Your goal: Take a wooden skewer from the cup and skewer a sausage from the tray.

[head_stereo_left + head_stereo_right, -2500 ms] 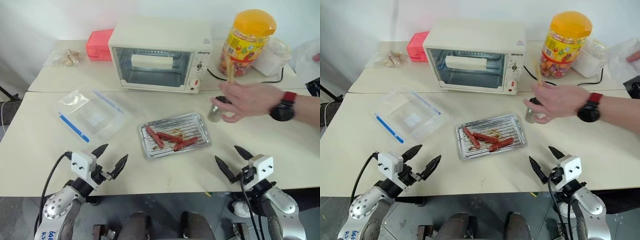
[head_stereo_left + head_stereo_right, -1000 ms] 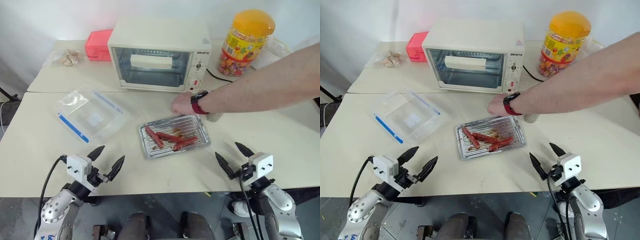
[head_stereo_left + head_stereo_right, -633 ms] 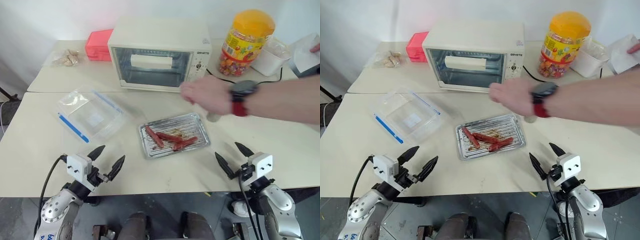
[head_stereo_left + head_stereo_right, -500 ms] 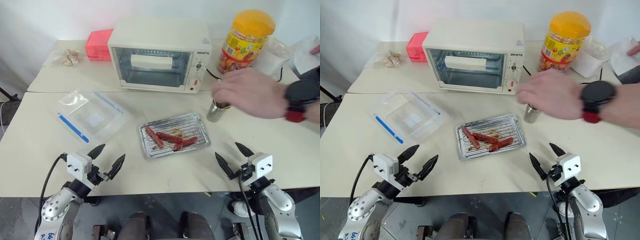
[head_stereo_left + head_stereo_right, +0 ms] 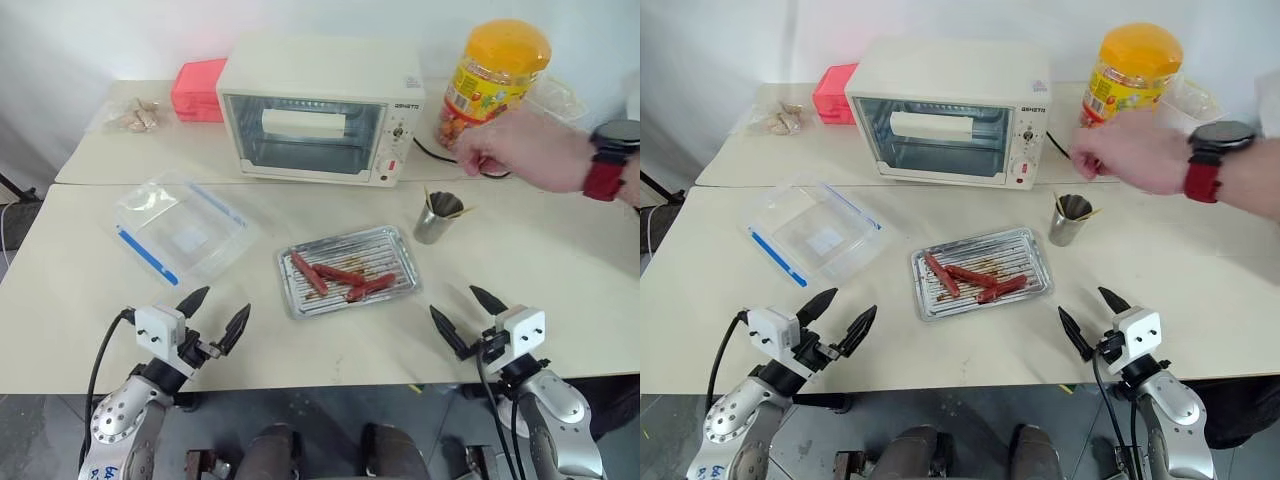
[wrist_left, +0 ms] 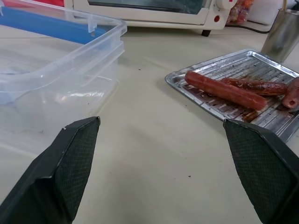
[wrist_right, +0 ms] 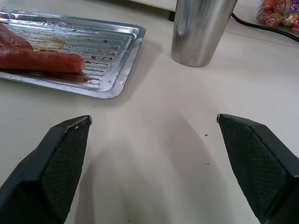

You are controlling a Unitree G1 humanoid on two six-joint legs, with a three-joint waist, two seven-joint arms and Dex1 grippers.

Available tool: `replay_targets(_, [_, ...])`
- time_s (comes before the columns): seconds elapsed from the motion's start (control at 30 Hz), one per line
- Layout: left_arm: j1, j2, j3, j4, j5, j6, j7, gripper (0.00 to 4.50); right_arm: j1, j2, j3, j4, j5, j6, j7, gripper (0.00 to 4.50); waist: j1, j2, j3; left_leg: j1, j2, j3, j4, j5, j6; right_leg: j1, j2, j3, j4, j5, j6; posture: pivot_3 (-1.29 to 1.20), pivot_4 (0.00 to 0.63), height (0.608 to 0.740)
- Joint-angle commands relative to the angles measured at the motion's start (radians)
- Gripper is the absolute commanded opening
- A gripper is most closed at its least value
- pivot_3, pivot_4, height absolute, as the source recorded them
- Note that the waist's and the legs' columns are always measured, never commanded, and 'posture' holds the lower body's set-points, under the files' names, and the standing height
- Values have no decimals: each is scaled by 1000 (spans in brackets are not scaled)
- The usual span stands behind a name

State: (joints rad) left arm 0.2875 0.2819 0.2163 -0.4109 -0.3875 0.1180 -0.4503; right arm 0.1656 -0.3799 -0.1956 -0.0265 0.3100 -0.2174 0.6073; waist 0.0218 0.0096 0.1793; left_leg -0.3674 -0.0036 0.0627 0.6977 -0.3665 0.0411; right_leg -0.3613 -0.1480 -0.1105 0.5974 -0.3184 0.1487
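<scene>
Both robot hands wait spread wide at the near counter edge while a person's hand pulls back past the cup.

The person's hand [image 5: 525, 150], low over the cup half a second ago, is now lifted toward the candy jar [image 5: 492, 80]; the cup [image 5: 437, 217] stands uncovered just beyond the tray's [image 5: 395, 242] far right corner, skewers [image 5: 433, 203] poking out; sausages [image 5: 340, 277] lie in the tray as before; the left hand [image 5: 213, 316] and right hand [image 5: 468, 316] have kept their places, empty, fingers apart; the left wrist view adds the clear plastic box [image 6: 56, 88] close by; the right wrist view shows the cup's steel wall and the tray's greasy ridges; the toaster oven [image 5: 320, 110] sits behind.
</scene>
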Motion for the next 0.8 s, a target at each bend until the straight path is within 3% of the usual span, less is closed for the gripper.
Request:
replay_targets(0.03, [7, -1, -3, -21, 6, -21, 4, 4474, 14, -8, -4, -6, -1, 1, 6, 4500, 0, 0, 0, 0, 0, 0, 0, 0, 0, 0, 0, 0, 0, 0, 0, 0, 150, 740])
replay_targets(0.8, [5, 38, -14, -4, 20, -27, -40, 4474, 7, -56, -32, -24, 40, 6, 62, 4500, 1, 0, 0, 0, 0, 0, 0, 0, 0, 0, 0, 0, 0, 0, 0, 0, 150, 740])
